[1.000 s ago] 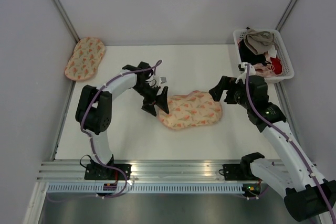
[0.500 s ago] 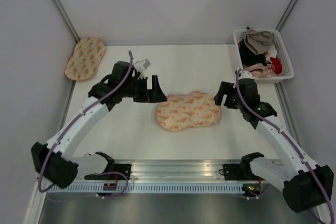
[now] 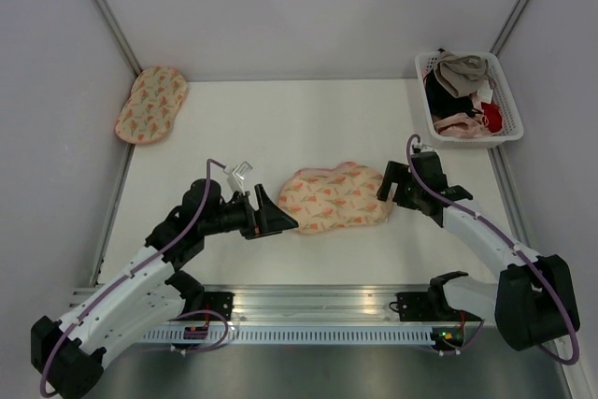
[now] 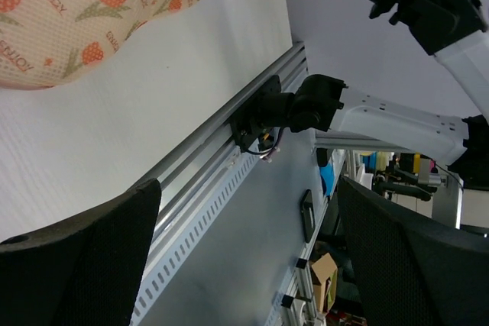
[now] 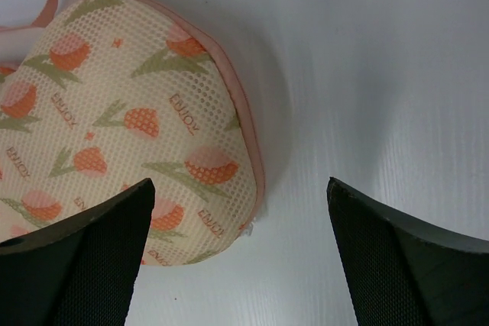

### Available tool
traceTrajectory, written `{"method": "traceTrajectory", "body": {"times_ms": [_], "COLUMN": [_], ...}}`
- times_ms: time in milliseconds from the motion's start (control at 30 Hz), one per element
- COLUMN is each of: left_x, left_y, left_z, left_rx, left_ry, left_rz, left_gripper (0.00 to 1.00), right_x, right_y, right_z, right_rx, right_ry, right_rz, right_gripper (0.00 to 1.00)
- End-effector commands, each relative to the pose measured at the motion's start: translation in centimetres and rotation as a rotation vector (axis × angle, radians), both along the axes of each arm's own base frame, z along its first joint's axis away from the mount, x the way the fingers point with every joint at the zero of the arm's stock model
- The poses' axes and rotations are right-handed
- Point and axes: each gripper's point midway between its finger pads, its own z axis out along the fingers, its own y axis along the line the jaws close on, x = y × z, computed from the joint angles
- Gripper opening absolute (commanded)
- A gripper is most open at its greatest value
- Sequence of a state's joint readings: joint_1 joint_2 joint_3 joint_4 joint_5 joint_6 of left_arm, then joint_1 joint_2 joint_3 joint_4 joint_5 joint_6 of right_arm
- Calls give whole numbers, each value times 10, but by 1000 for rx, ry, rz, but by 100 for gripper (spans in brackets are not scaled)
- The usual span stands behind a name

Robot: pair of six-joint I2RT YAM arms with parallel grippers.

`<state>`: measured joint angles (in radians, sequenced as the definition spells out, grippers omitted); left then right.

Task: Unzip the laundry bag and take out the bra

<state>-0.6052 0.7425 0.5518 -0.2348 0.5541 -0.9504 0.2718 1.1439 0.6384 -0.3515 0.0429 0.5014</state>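
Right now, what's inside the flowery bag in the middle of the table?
Only the printed mesh outside and pink edge of the laundry bag show. It looks closed, so anything inside is hidden.

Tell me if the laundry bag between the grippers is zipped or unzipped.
Zipped, apparently: the laundry bag shows its pink edge closed, with no gap and nothing poking out. The zip pull itself cannot be seen.

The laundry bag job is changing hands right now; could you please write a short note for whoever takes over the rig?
Left claw: open, empty, at the left end of the laundry bag.
Right claw: open, empty, at the bag's right end.
The bag lies flat in the middle of the table and looks closed; no bra is in view.
Done: nothing that shows.
Left: unzip the bag, take the bra out.
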Motion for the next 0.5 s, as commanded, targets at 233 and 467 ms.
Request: {"method": "traceTrajectory", "body": {"times_ms": [233,467], "left_x": [0,0], "left_y": [-8,0], "left_z": [10,-2], "left_rx": [-125,-132], "left_ry": [39,57], "left_rz": [64,137], "left_gripper": [99,99], "right_x": [11,-4], "right_y": [23,47], "right_z": [-34,-46], "right_rx": [235,393], "right_ry": [15,41], "right_rz": [42,107], "right_gripper": [77,15]}}
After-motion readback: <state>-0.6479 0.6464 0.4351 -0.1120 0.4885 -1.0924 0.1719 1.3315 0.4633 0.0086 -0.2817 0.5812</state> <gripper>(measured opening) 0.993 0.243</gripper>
